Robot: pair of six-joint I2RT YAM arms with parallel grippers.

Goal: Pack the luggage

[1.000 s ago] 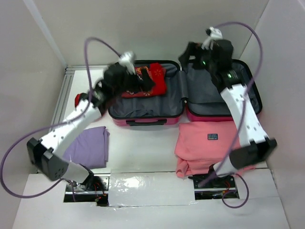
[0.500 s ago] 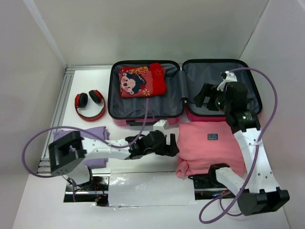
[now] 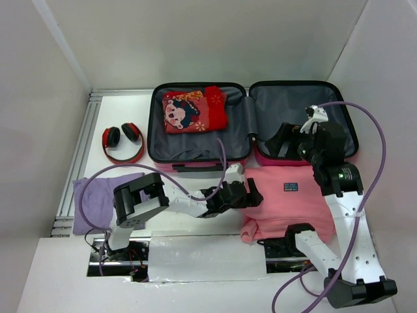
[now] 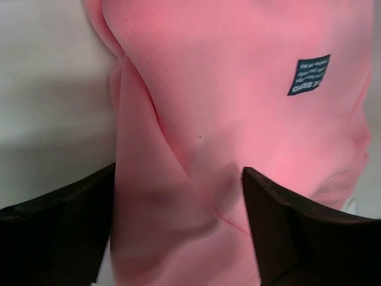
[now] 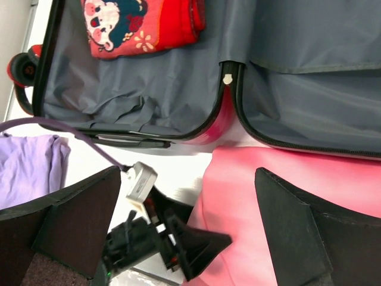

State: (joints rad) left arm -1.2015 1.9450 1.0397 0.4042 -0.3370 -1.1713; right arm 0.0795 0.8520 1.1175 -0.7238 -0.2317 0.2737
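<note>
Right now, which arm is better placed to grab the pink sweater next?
Left. The left gripper, open, sits at the pink sweater's left edge, fingers either side of a fold. The right gripper, open too, hangs higher, above the luggage rim.

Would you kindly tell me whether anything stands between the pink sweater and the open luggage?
Nothing lies between the sweater and the luggage. The right end effector, open, hangs over its right half's near rim, in a likely path. A red cloth occupies the left half's far part.
</note>
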